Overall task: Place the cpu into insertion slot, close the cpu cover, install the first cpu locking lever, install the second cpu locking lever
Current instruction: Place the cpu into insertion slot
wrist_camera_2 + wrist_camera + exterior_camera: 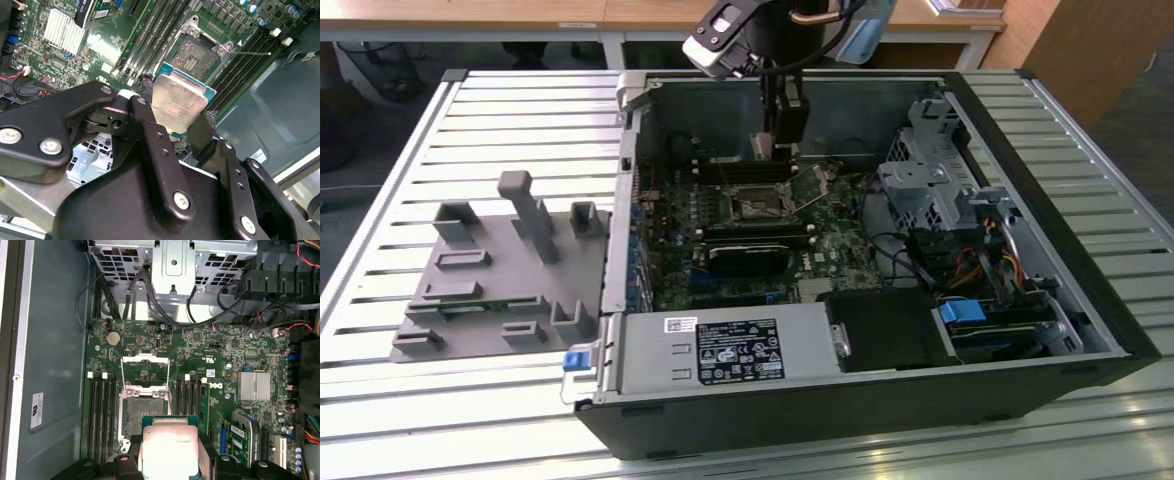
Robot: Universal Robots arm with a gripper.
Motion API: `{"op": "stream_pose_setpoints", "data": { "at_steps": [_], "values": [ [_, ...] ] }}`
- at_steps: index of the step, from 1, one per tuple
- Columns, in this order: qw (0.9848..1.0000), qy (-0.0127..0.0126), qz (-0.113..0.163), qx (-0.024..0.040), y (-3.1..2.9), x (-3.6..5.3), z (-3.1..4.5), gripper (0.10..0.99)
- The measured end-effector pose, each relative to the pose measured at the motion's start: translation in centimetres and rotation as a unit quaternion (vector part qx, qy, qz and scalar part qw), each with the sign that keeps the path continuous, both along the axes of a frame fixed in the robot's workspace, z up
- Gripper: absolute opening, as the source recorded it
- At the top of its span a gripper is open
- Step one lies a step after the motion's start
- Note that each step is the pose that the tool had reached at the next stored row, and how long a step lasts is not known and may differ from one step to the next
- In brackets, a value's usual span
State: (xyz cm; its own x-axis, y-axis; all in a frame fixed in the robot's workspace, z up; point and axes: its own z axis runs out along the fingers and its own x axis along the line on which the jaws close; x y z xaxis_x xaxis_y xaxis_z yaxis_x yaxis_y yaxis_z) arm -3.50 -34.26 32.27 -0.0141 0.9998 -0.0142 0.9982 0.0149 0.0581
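— Shape of the cpu (179, 100)?
— Flat, square, pale brushed-metal face on a green rim. Clamped at two opposite edges by the black gripper (176, 111), jaws closed on it. Held in the air, metal face turned away from the board (235, 347).
— Long axis?
— None: square. Exact tilt hard to judge.
— And the slot (143, 412)?
— Square, dark centre inside a silvery rim, bare. At six o'clock of the gripper in the exterior view, near, apart from the cpu.
— And the cover (145, 366)?
— Thin silvery frame, swung open beyond the slot. Thin wire levers (121, 382) free along both sides.
— Room around?
— Long black memory slots (102, 415) close on both flanks. Walls of the case (1067, 300) well apart. Grey moulded fixture (494, 290) at nine o'clock of the case, on the slatted table (400, 400).
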Motion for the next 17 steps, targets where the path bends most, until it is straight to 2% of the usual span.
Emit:
{"op": "stream_pose_setpoints", "data": {
  "at_steps": [17],
  "values": [
    [1.0, 0.0, 0.0, -0.0029, 0.0, 0.0, -1.09, 0.529]
  ]
}}
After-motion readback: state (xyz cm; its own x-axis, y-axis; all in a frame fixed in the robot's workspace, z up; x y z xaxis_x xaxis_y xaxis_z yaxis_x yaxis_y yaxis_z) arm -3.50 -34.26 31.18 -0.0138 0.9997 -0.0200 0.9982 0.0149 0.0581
